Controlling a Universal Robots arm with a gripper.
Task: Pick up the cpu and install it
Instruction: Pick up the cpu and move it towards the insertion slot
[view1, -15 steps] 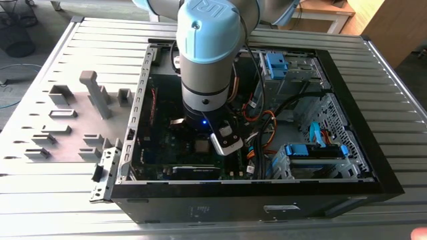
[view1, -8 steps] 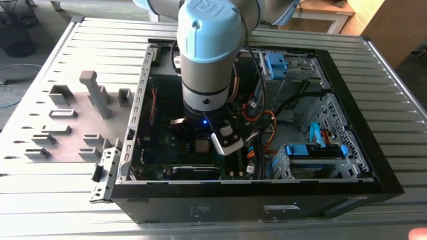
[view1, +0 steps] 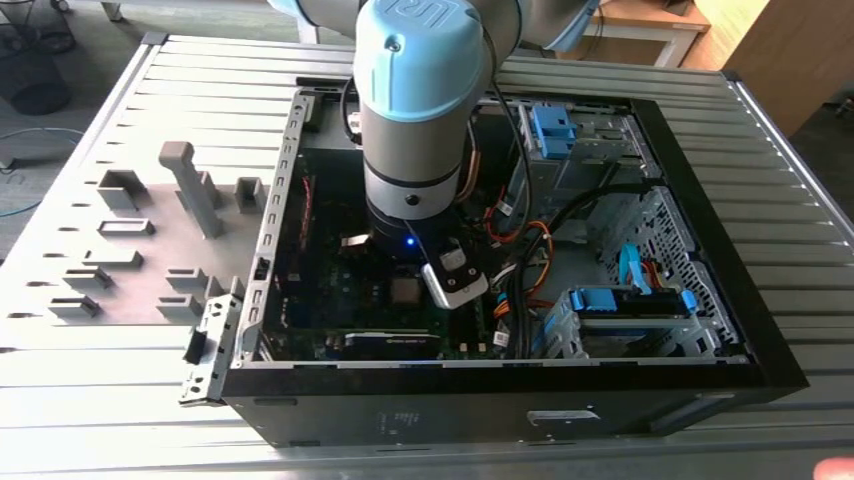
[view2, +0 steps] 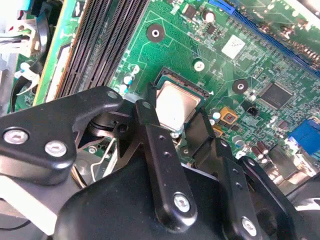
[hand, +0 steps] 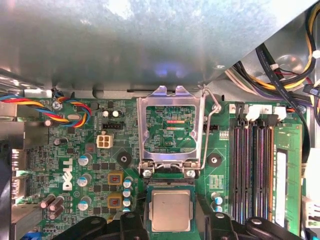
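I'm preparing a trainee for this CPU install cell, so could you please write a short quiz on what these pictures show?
1. True or false: the metal socket bracket is closed down over the cpu.
2. Where does the cpu lie? A) on the motherboard, next to the bracket's hinge; B) on the grey rack outside the case; C) on top of a drive cage.
3. Fill in: the arm reaches down into the open ____.
Key: 1 false, the bracket is swung open beside the cpu. 2 A. 3 computer case.
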